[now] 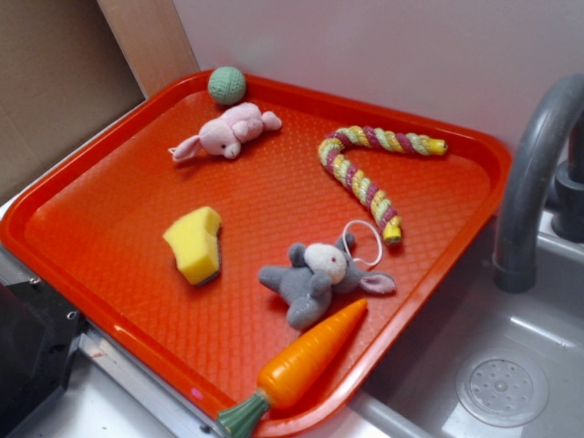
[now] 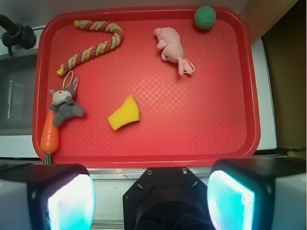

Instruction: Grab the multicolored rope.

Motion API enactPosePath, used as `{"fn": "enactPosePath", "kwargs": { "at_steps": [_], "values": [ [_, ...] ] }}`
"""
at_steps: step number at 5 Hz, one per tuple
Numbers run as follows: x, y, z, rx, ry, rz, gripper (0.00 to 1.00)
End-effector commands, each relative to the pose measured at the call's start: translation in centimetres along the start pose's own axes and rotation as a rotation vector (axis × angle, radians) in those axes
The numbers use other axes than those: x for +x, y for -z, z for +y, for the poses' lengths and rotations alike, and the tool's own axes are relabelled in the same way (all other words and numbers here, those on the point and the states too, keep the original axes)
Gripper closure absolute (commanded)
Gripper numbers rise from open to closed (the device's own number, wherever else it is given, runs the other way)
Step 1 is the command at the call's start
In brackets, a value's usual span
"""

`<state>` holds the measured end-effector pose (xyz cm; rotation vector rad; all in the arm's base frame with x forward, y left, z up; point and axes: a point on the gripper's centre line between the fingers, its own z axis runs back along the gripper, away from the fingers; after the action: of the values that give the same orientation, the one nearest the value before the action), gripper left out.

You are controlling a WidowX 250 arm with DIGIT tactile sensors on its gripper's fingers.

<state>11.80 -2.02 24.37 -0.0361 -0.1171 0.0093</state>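
Exterior view looks down at a slant from one corner, close to the red tray (image 1: 109, 301), sink beside it, wrist view looks straight down from high up, jaws at its bottom edge, both show the whole tray.

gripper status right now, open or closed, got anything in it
Gripper: open, fingers spread wide and holding nothing; it sits back from the red tray, and the multicolored rope lies untouched on it.
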Motion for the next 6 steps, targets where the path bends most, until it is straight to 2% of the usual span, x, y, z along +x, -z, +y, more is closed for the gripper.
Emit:
{"fn": "enactPosePath", "kwargs": {
  "at_steps": [1,2,4,5,6],
  "values": [
    [0.0,0.0,0.0,0.000,0.000,0.000,0.00],
    [3.0,-0.2,-1.7,-0.034,0.029,-0.060,0.00],
    [7.9,2.1,-5.7,-0.129,0.017,-0.120,0.00],
    [11.7,4.9,-9.0,-0.084,-0.053,-0.160,0.00],
    [14.7,6.9,-10.1,-0.014,-0.137,-0.223,0.00]
  ]
}}
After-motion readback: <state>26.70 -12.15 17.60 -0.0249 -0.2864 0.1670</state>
